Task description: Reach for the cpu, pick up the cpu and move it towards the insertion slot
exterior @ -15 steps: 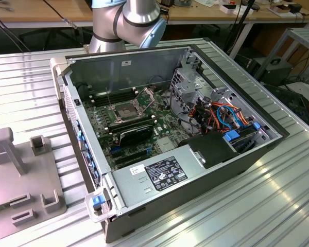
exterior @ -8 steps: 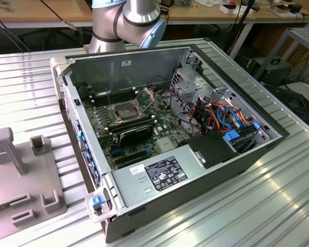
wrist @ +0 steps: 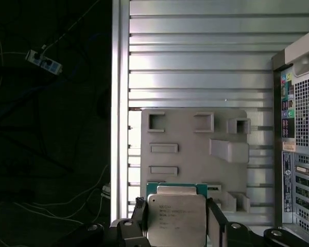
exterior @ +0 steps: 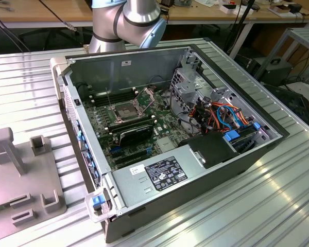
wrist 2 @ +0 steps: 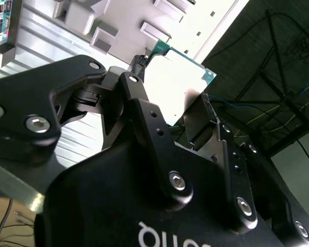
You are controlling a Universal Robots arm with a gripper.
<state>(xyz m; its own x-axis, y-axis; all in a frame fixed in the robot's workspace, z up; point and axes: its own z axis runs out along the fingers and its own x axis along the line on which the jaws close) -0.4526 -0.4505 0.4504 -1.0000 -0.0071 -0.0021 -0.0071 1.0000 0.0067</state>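
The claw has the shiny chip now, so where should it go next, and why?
Probably a short move sideways toward the computer case. The claw is shut on the cpu, lifted above the grey holder tray, so the pickup looks done. The insertion slot sits open inside the case in the exterior view, with nothing in it, so carrying the chip that way seems the sensible step.

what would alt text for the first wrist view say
The hand grips a silver cpu by two opposite edges, held above a grey holder tray with empty cut-outs. The tray lies on a ribbed metal table, with the computer case at one edge and dark floor with cables beyond the table.
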